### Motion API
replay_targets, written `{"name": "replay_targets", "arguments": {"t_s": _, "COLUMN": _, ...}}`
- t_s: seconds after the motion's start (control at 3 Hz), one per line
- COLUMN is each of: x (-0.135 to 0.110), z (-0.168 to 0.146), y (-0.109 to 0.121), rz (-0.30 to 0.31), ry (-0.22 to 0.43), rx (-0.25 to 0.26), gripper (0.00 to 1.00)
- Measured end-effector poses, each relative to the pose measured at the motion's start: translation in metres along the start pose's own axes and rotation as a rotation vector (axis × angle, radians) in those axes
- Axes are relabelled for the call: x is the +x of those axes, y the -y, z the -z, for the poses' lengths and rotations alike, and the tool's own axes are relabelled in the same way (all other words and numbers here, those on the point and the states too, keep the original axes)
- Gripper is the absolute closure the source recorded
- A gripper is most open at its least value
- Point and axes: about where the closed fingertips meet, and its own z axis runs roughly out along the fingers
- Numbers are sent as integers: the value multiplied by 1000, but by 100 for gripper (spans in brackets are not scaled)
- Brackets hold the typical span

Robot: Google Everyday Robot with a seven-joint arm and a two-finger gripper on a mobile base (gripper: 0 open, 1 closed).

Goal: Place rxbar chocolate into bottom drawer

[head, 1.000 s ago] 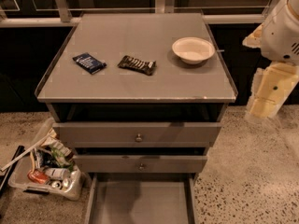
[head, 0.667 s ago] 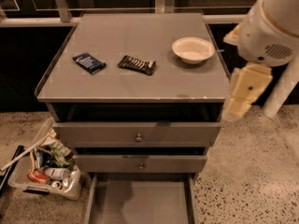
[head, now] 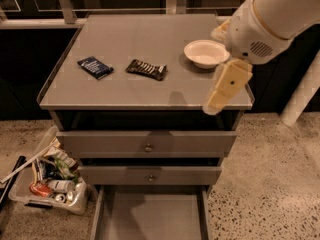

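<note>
The rxbar chocolate [head: 146,69] is a small, flat bar in a dark brown wrapper with pale lettering and crimped ends. It lies flat near the middle of the grey counter [head: 150,39], its long side running left to right at a slight tilt. The bottom drawer [head: 150,219], lowest in the cabinet, stands pulled open, showing a flat grey floor and low side walls. The gripper [head: 215,103] hangs over the counter's right front edge, well apart from the bar.
</note>
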Motion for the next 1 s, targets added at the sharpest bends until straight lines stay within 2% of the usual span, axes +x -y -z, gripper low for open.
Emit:
{"name": "replay_targets", "arguments": {"t_s": 0.33, "x": -12, "z": -18, "y": 28, "rz": -30, "ry": 120, "rx": -34, "gripper": 0}}
{"name": "replay_targets", "arguments": {"t_s": 0.67, "x": -18, "z": -35, "y": 69, "rz": -75, "ry": 183, "rx": -58, "gripper": 0}}
{"name": "replay_targets", "arguments": {"t_s": 1.0, "x": -21, "z": -42, "y": 73, "rz": -74, "ry": 190, "rx": -73, "gripper": 0}}
